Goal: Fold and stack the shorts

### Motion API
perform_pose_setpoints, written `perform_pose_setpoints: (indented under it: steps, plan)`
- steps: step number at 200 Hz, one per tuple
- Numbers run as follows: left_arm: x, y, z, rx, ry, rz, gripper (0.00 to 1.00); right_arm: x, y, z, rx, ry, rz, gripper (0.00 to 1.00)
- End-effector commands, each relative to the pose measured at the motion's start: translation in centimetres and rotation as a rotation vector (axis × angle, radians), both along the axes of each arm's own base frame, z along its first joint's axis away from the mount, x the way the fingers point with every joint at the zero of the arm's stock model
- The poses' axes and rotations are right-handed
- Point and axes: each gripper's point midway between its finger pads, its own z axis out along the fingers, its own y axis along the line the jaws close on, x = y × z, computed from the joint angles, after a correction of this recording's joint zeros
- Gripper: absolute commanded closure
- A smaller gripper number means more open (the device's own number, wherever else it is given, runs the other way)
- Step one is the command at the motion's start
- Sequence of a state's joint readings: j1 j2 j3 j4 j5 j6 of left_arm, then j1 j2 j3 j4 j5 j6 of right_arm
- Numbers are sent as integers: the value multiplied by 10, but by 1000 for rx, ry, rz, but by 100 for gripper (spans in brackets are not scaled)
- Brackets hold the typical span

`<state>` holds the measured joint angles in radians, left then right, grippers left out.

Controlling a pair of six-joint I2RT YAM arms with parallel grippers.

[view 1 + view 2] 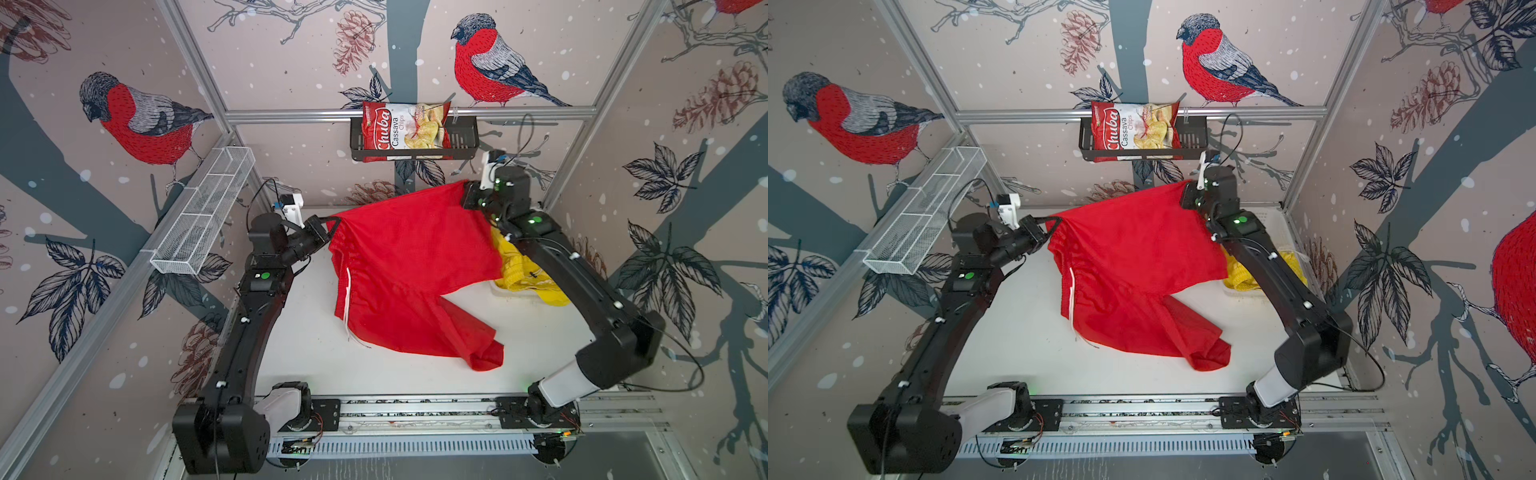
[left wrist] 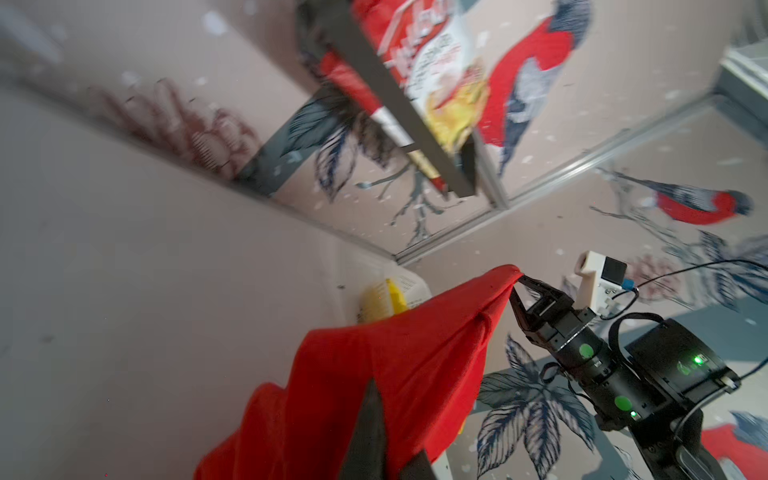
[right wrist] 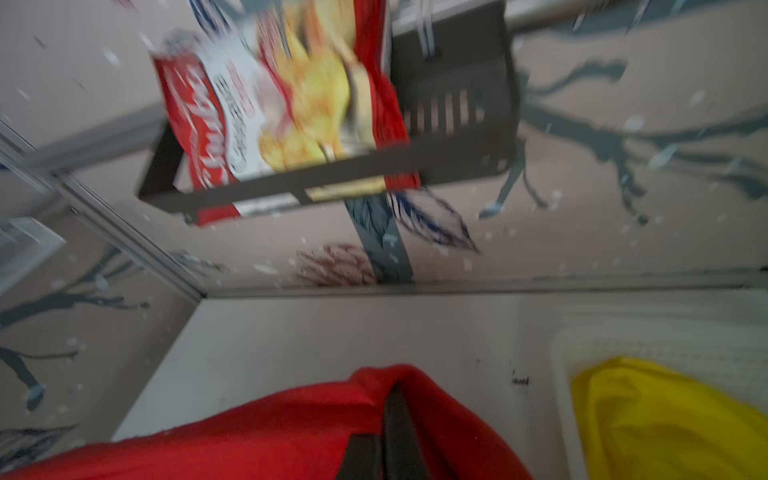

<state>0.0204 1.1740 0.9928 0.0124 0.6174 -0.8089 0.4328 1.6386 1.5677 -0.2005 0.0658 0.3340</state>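
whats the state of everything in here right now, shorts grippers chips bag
red shorts: unfolded, lifted by two corners, one leg trailing on the table
yellow shorts: crumpled, unfolded, in the white basket
left gripper: shut on the red shorts
right gripper: shut on the red shorts
chips bag: sitting in the black wall shelf

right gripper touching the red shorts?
Touching. The left wrist view shows the right gripper with jaws pinched on a corner of the red shorts, fabric hanging from it.
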Motion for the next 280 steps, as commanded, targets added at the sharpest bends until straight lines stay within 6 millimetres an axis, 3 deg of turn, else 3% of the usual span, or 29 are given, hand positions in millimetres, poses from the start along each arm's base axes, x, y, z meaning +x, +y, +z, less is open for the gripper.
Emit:
perform_pose_setpoints:
  steps: [1, 25, 44, 63, 80, 104, 118, 129, 134, 143, 150, 176, 190, 234, 276, 280]
  plan:
    - [35, 54, -44, 89, 35, 289, 100, 49, -34, -20, 31, -50, -238, 100]
    - [63, 57, -95, 73, 92, 310, 100, 94, -21, -80, -23, 40, -243, 100]
    - [89, 56, -133, 77, 161, 293, 100, 129, -14, -108, -52, 78, -264, 100]
    - [114, 54, -170, 78, 226, 267, 100, 159, -4, -120, -53, 48, -262, 100]
    - [143, 57, -176, 87, 225, 269, 100, 180, 5, -122, -29, -13, -253, 100]
    - [166, 74, -186, 110, 246, 327, 100, 201, 13, -124, -23, -54, -256, 99]
    - [172, 93, -195, 124, 283, 390, 100, 207, 16, -122, -20, -75, -258, 85]
    - [174, 109, -205, 119, 323, 440, 100, 208, 19, -123, -16, -78, -249, 55]
    - [175, 114, -209, 113, 332, 445, 92, 208, 19, -125, -17, -75, -245, 47]
    - [177, 120, -214, 95, 349, 442, 74, 206, 21, -126, -24, -68, -241, 38]
    - [178, 121, -215, 84, 353, 430, 65, 203, 22, -129, -32, -59, -239, 34]
    - [178, 115, -212, 74, 346, 386, 52, 188, 24, -134, -78, -27, -221, 33]
    - [175, 114, -207, 74, 337, 384, 36, 174, 26, -135, -104, -5, -212, 33]
    - [152, 105, -180, 72, 308, 351, 38, 109, 45, -171, -210, 148, -125, 35]
    - [92, 78, -156, 141, 299, 376, 42, 21, 41, -182, -246, 252, -72, 30]
    - [82, 73, -162, 160, 316, 372, 42, 11, 39, -183, -239, 268, -65, 30]
